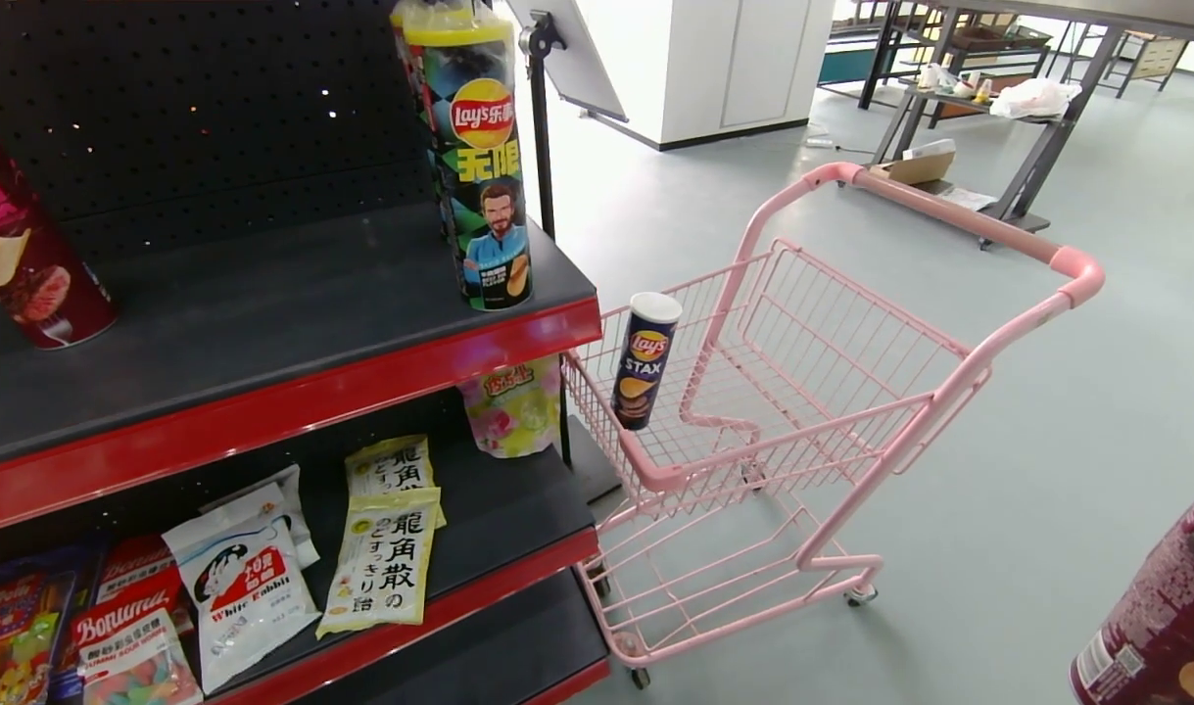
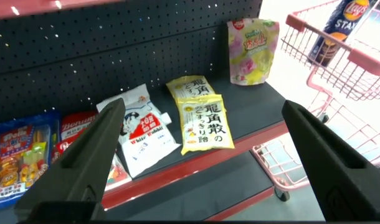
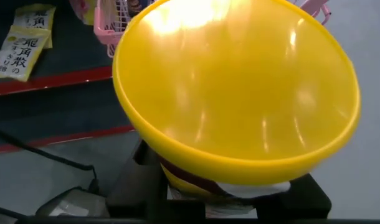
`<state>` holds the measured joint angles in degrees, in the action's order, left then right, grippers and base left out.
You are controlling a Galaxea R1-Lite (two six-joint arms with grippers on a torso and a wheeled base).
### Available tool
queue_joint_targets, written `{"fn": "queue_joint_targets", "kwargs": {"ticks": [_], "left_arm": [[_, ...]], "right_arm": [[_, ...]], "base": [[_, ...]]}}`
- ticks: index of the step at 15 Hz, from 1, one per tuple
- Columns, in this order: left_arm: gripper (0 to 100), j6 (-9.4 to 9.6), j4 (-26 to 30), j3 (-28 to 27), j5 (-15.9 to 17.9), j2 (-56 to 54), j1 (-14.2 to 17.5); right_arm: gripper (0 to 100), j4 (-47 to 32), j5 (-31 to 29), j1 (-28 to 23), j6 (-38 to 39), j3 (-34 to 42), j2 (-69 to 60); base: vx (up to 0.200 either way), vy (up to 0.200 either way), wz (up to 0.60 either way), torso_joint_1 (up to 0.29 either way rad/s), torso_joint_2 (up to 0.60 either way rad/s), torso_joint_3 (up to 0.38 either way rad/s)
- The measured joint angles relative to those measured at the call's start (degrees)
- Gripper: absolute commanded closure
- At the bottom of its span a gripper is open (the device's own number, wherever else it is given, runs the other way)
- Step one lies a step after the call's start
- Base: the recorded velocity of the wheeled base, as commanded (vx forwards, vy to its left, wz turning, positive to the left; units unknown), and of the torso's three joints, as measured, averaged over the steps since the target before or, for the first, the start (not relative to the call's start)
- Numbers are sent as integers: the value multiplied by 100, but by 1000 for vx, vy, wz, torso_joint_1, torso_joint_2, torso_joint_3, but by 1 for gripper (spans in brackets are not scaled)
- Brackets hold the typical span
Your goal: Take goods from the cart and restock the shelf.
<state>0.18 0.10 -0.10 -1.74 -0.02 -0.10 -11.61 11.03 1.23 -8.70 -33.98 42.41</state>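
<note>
A smooth grey floor [image 1: 714,225] is seen across the room. A white cabinet [image 1: 724,69] with a dark base is set behind, and dark metal-framed tables [image 1: 1096,15] are placed at the far right, where the light is brightest

Grey floor [image 1: 1047,411] runs back to a cluttered work area, far right.
White cabinet [image 1: 724,69] at far centre w/ tilted board [image 1: 572,54] on a black pole to its left; dark metal table [image 1: 1042,162] far right carries a white plastic bag [image 1: 1032,98], cardboard box [image 1: 918,168] lower down.
</note>
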Motion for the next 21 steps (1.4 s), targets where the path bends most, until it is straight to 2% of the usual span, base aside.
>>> {"fn": "queue_joint_targets", "kwargs": {"ticks": [8, 15, 21], "left_arm": [[0, 0, 0, 0, 0, 0, 0], [0, 0, -5, 0, 0, 0, 2], [0, 0, 4, 0, 2, 0, 0]], "right_arm": [[100, 17, 87, 30, -169, -122, 139], [100, 143, 139, 24, -174, -336, 419], [100, 349, 133, 24, -249, -128, 529]], "base": [[0, 0, 0, 197, -564, -369], [0, 0, 0, 154, -380, -227], [0, 0, 600, 13, -14, -10]]}}
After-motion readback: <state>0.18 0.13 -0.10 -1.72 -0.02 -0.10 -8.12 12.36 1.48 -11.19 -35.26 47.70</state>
